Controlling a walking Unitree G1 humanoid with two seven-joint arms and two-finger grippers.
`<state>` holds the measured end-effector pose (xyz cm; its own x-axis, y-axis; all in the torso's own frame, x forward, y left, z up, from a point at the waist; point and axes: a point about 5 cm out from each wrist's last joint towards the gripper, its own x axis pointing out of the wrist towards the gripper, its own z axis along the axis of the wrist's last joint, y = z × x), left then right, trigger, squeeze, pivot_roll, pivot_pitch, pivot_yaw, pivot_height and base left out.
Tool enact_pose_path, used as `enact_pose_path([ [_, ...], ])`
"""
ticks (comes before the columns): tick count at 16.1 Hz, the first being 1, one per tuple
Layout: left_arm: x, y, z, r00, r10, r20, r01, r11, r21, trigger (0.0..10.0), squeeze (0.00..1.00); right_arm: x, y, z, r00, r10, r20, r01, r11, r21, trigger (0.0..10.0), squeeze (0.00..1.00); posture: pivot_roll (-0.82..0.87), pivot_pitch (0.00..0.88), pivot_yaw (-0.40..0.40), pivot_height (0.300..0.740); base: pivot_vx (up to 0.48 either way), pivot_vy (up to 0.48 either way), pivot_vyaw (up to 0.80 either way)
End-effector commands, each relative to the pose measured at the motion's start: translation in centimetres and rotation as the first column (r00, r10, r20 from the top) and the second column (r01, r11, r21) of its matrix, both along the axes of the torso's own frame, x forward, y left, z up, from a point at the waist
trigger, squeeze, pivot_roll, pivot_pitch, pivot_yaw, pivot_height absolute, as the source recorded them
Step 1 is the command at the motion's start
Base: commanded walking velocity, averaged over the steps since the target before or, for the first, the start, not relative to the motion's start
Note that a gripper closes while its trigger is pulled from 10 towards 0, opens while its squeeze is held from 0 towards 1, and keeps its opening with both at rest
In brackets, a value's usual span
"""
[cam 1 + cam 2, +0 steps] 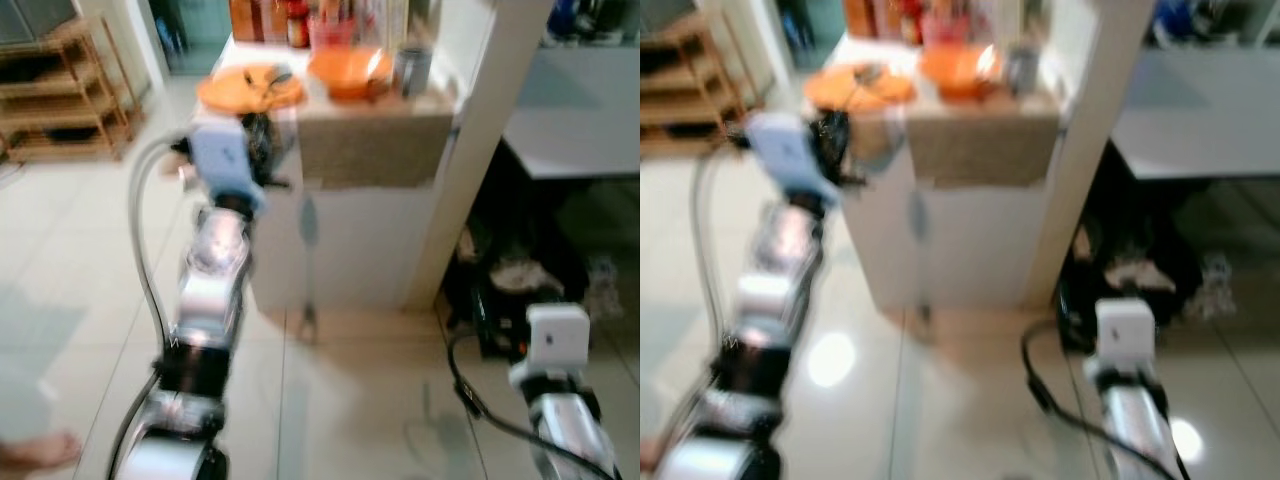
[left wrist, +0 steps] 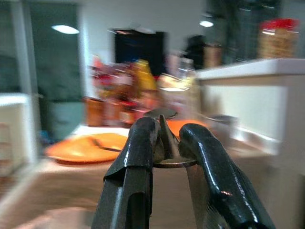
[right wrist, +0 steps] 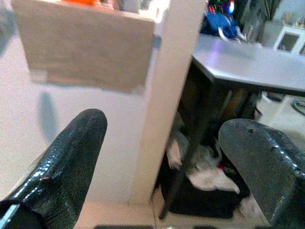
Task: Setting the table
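Observation:
My left gripper [image 2: 167, 129] is raised at the near left corner of the white counter [image 1: 340, 240], shut on a thin metal utensil [image 2: 167, 161] that looks like a spoon. From the head the gripper [image 1: 262, 150] sits just below an orange plate [image 1: 250, 88] that has a utensil lying on it. To the right of the plate are an orange bowl [image 1: 348, 72] and a metal cup [image 1: 411, 68]. A beige mat [image 1: 370, 145] hangs over the counter's front edge. My right gripper [image 3: 162, 157] hangs low and open, holding nothing. The pictures are blurred.
Jars and bottles [image 1: 270, 18] crowd the back of the counter. A white pillar [image 1: 480, 150] stands at its right, then a grey table [image 1: 580, 120] with dark clutter [image 1: 520, 275] beneath. A wooden shelf [image 1: 60, 90] stands far left on the tiled floor [image 1: 80, 300].

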<state>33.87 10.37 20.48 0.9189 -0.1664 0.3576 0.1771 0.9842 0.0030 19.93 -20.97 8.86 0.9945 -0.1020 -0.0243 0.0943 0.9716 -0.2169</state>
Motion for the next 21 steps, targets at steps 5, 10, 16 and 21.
enact_pose_path([
  [5,0.3,0.0,-0.1,1.0,-0.004,-0.008,0.004,0.999,0.045,0.0,0.0,0.3,0.0,0.7,1.0,-0.003,0.028,0.003,1.0,-0.012,10.0,0.0,-0.1,0.0,0.064,0.74,0.0,-0.48,0.43],
  [10,0.3,-0.3,-0.5,1.0,-0.005,-0.028,0.007,0.999,0.05,0.0,0.0,0.2,-0.3,0.6,1.0,-0.021,0.022,0.021,1.0,-0.004,10.0,0.0,-0.1,0.0,0.065,0.74,0.0,-0.48,0.0],
  [16,0.4,-0.4,-1.8,0.997,0.007,-0.082,0.0,0.997,0.075,0.0,0.0,0.3,0.1,0.6,1.0,0.006,0.019,-0.006,1.0,-0.024,10.0,0.0,-0.1,0.0,0.066,0.74,0.0,-0.48,0.25],
  [21,0.5,-0.7,-2.8,0.993,-0.008,-0.117,0.021,0.994,0.105,0.0,0.0,0.7,-0.1,0.7,0.999,-0.024,0.027,0.025,1.0,-0.009,10.0,0.0,-0.09,0.0,0.075,0.74,0.0,-0.474,0.15],
])
